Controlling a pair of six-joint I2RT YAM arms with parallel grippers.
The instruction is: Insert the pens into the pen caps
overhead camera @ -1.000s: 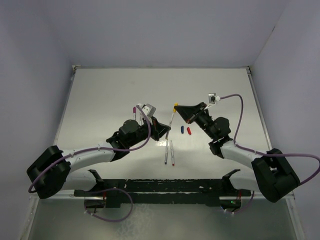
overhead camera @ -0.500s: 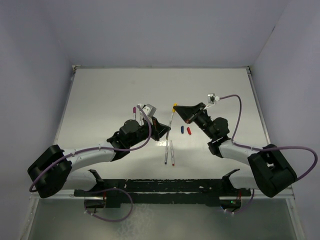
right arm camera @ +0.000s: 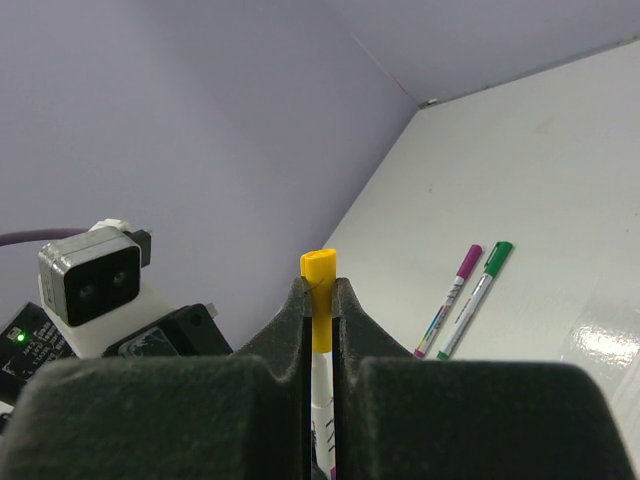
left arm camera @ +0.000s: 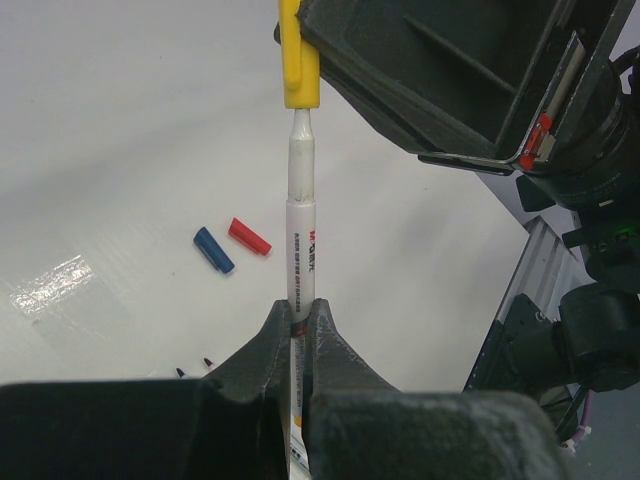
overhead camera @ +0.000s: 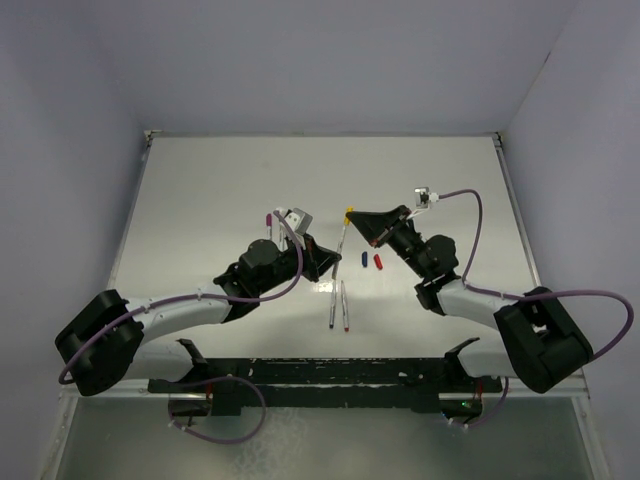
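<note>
My left gripper point(overhead camera: 334, 262) point(left arm camera: 302, 312) is shut on a silvery-white pen point(left arm camera: 300, 235) and holds it above the table. The pen's front end is inside the yellow cap point(left arm camera: 298, 55) point(right arm camera: 319, 300); its narrow white neck shows below the cap. My right gripper point(overhead camera: 354, 214) point(right arm camera: 319, 287) is shut on that yellow cap. A blue cap point(overhead camera: 363, 259) point(left arm camera: 214, 250) and a red cap point(overhead camera: 378, 261) point(left arm camera: 249, 236) lie loose on the table under the grippers. Two uncapped pens point(overhead camera: 338, 305) lie side by side nearer the arm bases.
A pen with a purple cap point(right arm camera: 450, 300) and one with a green cap point(right arm camera: 478, 298) lie side by side on the table beyond the left arm; only the purple end point(overhead camera: 269, 217) shows in the top view. The table's back wall edge point(overhead camera: 320, 134) is far off.
Almost nothing: the right arm's elbow has shifted slightly to the left. Both grippers keep their hold on the pen and the yellow cap.
</note>
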